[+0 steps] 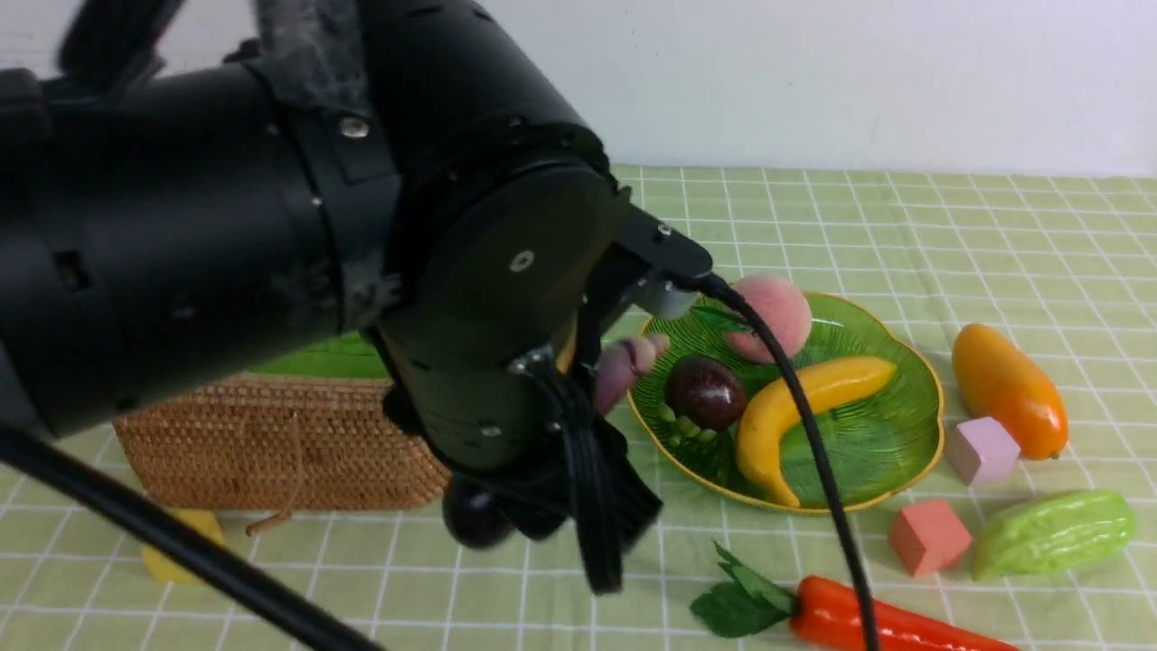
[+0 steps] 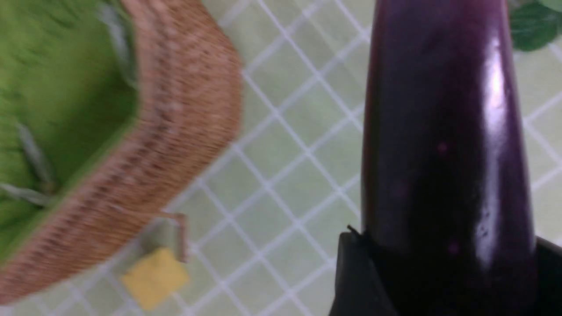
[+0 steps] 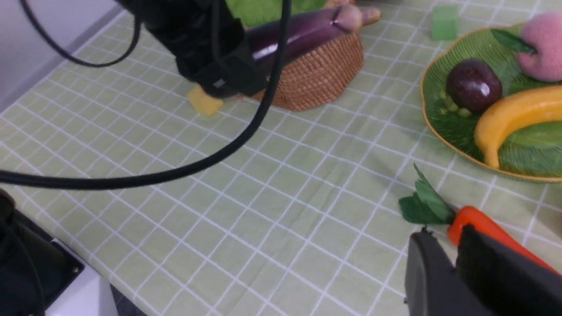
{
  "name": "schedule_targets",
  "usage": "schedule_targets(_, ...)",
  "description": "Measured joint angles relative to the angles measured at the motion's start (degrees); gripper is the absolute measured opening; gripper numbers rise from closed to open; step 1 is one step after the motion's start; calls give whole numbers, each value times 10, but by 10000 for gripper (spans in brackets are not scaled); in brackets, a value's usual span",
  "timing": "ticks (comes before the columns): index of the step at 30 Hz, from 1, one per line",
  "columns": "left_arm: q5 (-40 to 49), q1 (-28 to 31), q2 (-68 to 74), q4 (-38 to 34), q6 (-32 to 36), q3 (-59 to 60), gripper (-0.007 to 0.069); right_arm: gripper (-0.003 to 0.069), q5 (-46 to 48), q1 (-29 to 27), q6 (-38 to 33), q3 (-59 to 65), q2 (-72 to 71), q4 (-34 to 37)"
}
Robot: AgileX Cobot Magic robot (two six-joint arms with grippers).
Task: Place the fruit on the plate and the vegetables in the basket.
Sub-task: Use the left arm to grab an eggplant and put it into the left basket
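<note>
Left wrist view shows the eggplant [image 2: 443, 131] clamped between the jaws of the left tool [image 2: 448, 267], above the checked bench [image 2: 281, 175] and beside the basket [image 2: 184, 109], not inside it. The basket's green lining is blurred, and a yellow cube [image 2: 153, 276] lies on the bench at the basket's foot. In the front view, the plate [image 1: 935, 398] to the right of the basket holds the peach [image 1: 773, 312], the mangosteen [image 1: 705, 391] and the banana [image 1: 795, 411]. The mango [image 1: 1008, 389], the bitter gourd [image 1: 1053, 533], a lilac cube [image 1: 981, 449] and a red cube [image 1: 929, 538] lie on the bench beyond the plate's right rim, and the carrot [image 1: 868, 619] lies near the front edge. The left arm [image 1: 271, 226] fills much of this view, hiding most of the basket and all but the ends of the eggplant. The right tool [image 3: 456, 272] is high above the bench with its fingers close together; they do not grip the carrot.
</note>
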Motion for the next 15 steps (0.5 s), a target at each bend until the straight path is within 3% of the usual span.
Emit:
schedule_targets(4,-1,78,-3,41,166,0,411,67,-1,0,-67,0,15,59)
schedule_targets(5,-2,115,-3,35,236,0,411,53,-3,0,-94,0,21,79)
schedule_targets(6,-2,122,-3,33,248,0,411,51,-3,0,-94,0,24,82)
schedule_targets(7,-9,174,-2,11,339,0,411,38,-4,0,-127,0,33,107)
schedule_targets(8,-23,213,-2,-5,391,0,411,27,-4,0,-152,-3,43,122)
schedule_targets(9,-25,213,-2,-8,401,0,411,26,-4,0,-156,-4,43,122)
schedule_targets(11,-60,297,2,-64,508,0,411,10,-4,0,-204,-21,81,145)
schedule_targets(15,-94,366,25,-123,584,0,411,6,-5,0,-223,-61,137,150)
